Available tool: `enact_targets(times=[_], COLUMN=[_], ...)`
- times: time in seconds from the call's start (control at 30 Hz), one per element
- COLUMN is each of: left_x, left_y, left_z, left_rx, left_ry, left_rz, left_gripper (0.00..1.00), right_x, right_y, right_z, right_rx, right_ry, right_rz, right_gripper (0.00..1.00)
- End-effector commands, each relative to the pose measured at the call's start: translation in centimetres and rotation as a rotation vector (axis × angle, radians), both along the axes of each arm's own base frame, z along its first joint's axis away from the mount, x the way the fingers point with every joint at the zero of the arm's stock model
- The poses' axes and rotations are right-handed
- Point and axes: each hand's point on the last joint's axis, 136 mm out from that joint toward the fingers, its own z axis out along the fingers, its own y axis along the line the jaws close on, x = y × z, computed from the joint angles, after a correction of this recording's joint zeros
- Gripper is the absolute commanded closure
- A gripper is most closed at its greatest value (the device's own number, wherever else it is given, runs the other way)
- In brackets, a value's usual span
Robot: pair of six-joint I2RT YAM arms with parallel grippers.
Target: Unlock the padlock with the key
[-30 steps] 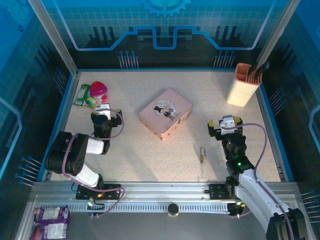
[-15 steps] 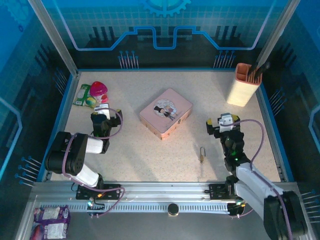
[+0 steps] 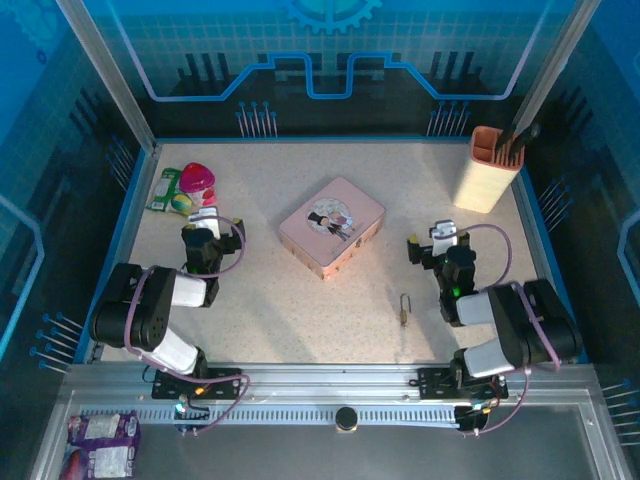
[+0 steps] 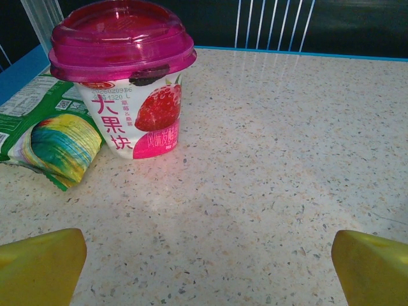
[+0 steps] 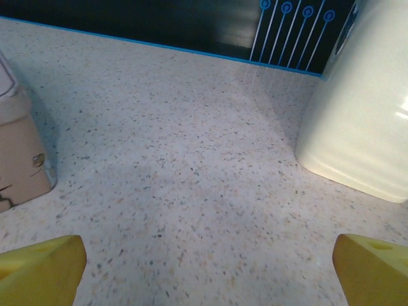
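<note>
The padlock (image 3: 403,311), a tiny brass block with a thin silver shackle, lies on the speckled table right of centre near the front. The key is out of view. My right gripper (image 3: 440,238) hovers low over the table behind and to the right of the padlock, jaws open and empty; its yellow fingertips (image 5: 38,268) frame bare tabletop in the right wrist view. My left gripper (image 3: 205,224) sits at the left side, far from the padlock, open and empty, with yellow fingertips (image 4: 38,264) over bare table.
A pink tin (image 3: 332,226) lies at the table's centre, its corner (image 5: 19,153) close on the right gripper's left. A cream holder (image 3: 487,170) stands back right. A strawberry cup (image 4: 127,76) and a green packet (image 4: 44,127) lie ahead of the left gripper.
The right arm has folded back toward its base, and its gripper has shifted a little left and farther from the front edge. The left arm and the padlock have not moved.
</note>
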Motion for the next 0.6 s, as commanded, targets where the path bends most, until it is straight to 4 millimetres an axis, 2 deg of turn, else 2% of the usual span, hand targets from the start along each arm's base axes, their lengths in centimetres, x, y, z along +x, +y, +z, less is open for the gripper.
enact_targets(times=[0.0, 0.17, 0.4, 0.57], left_x=[0.5, 0.5, 0.5, 0.5], left_y=[-0.2, -0.3, -0.3, -0.3], left_z=[0.6, 0.6, 0.6, 0.6], left_rx=[-0.022, -0.022, -0.022, -0.022], left_ry=[-0.018, -0.018, -0.018, -0.018], left_rz=[-0.013, -0.016, -0.016, -0.017], left_gripper=[0.01, 0.01, 0.01, 0.01], right_x=[1.3, 2.2, 2.9, 3.6], right_y=[0.2, -2.4, -2.4, -1.8], right_z=[2.3, 1.7, 1.4, 1.2], right_rx=[0.045, 0.088, 0.096, 0.077], right_ry=[-0.123, -0.049, -0.014, 0.02], right_rz=[0.013, -0.13, -0.124, -0.099], right_gripper=[0.0, 0.0, 0.0, 0.0])
